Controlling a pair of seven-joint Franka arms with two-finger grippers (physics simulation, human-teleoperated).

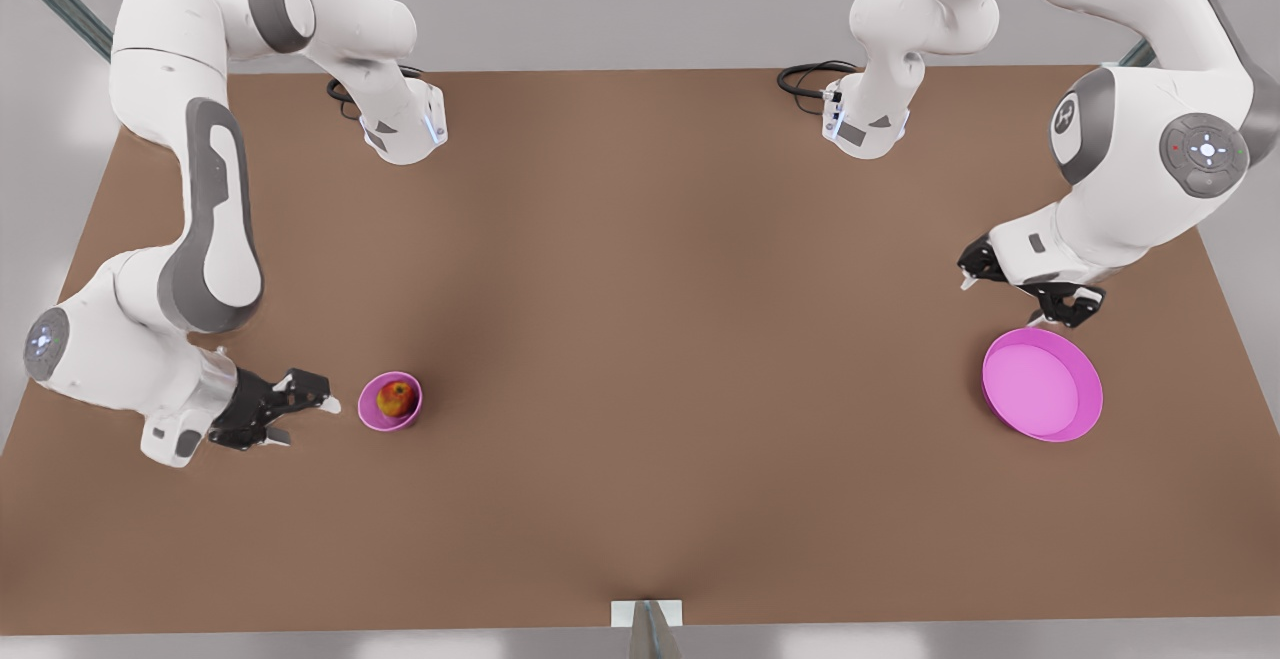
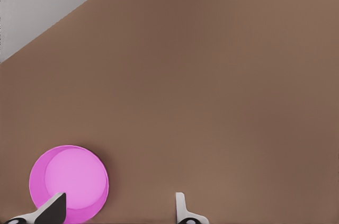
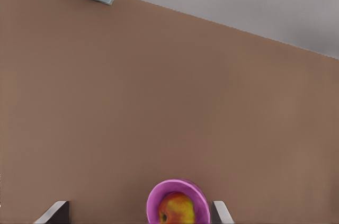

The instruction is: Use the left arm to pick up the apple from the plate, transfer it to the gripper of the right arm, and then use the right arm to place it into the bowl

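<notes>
Right gripper (image 1: 300, 407): fingers spread, empty, low over the table, pointing at the bowl (image 1: 390, 402) just beside it at 3 o'clock in the front view.
Left gripper (image 1: 1030, 294): fingers spread, empty, hanging just beside the plate (image 1: 1042, 385), at its 12 o'clock in the front view; the arm seems to be waiting.
Apple (image 1: 397, 398): sits inside the bowl, well apart from the plate, so the task looks finished.
Apple's handling: probably light, firm and smooth-skinned; round enough to roll or slip. A pinch across its widest middle, clear of the stem dimple, seems safest.
Plate: holds nothing.
Table (image 1: 660, 339): flat, matte brown, bare between the two dishes.
Room: pale grey floor around the table, metal struts at the far corners, a small bracket (image 1: 647, 615) at 6 o'clock on the near edge.
</notes>
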